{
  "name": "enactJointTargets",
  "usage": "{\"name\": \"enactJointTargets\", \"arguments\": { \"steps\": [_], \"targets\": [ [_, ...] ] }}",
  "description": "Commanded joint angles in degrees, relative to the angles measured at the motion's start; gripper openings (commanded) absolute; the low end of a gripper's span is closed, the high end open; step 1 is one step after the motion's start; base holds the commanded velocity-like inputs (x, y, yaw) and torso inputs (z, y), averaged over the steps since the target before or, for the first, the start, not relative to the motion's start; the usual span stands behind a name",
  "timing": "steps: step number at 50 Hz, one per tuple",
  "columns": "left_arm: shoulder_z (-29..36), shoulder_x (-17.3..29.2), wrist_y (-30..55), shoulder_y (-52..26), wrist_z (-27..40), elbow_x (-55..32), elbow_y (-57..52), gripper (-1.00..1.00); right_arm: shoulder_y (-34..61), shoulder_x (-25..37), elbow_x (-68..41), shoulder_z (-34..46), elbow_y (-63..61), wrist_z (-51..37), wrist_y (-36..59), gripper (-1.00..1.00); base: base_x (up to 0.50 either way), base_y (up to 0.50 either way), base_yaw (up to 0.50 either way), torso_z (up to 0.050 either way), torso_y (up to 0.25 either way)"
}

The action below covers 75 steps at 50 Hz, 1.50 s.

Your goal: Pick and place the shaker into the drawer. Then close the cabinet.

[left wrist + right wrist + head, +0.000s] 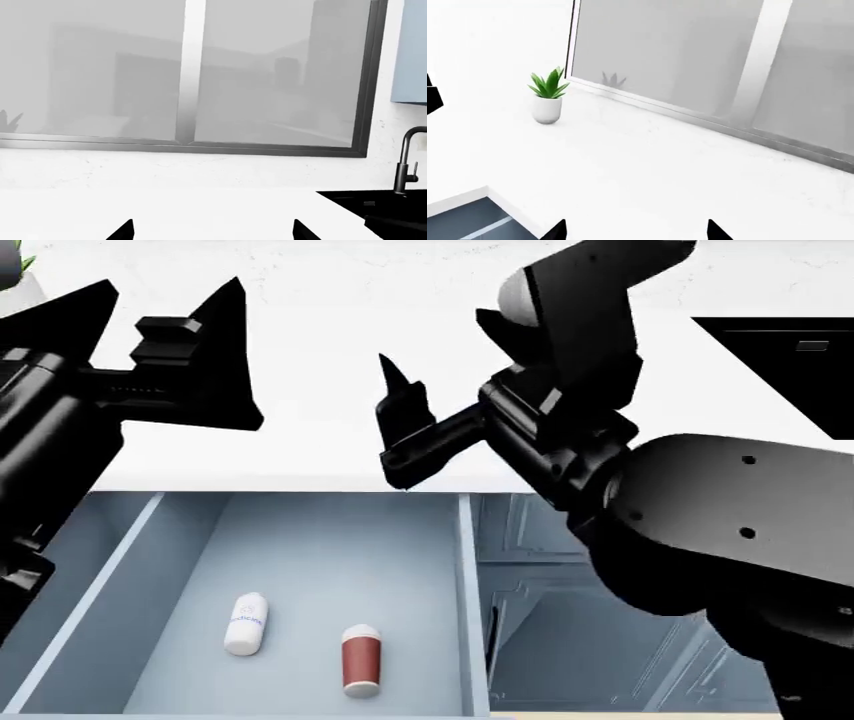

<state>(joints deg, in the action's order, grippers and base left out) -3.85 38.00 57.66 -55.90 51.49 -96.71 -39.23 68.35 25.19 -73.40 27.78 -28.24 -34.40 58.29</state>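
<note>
Shaker (360, 660) lies flat inside the open drawer (467, 580), both grippers (187, 355) (400, 435) spread empty above the counter (334, 300), so closing wants a square push on the drawer front, hidden below view

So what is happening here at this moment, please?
The shaker already lies on its side in the open drawer, next to a small white bottle. Neither arm holds anything: the left gripper and the right gripper both hang open above the white counter, behind the drawer. So the placing looks done, and the drawer is not yet pushed shut.
</note>
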Motion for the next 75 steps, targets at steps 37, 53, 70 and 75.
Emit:
{"name": "enactJointTargets", "arguments": {
  "steps": [37,53,70,75],
  "targets": [
    [1.33,-1.02,-2.35,3.52,2.69,-2.94,-2.82,1.0,1.97,6.61,-3.84,-8.03,-12.55,-17.67,0.19,1.0,-0.03,-0.21,0.0,0.0,0.0],
    [1.87,-0.92,-2.56,3.88,2.69,-2.42,-3.25,1.0,-1.84,6.45,-1.57,-8.63,-12.97,-15.84,-3.07,1.0,-0.24,-0.49,0.0,0.0,0.0],
    [2.55,-1.05,-2.61,5.5,2.28,-1.17,-3.83,1.0,-5.63,6.49,1.04,-8.59,-12.67,-13.82,-5.79,1.0,-0.45,-0.44,0.0,0.0,0.0],
    [2.6,-1.01,-2.63,5.97,1.79,-0.66,-3.89,1.0,-6.44,6.32,1.41,-8.44,-12.49,-13.55,-6.3,1.0,-0.48,-0.42,0.0,0.0,0.0]
  ]
}}
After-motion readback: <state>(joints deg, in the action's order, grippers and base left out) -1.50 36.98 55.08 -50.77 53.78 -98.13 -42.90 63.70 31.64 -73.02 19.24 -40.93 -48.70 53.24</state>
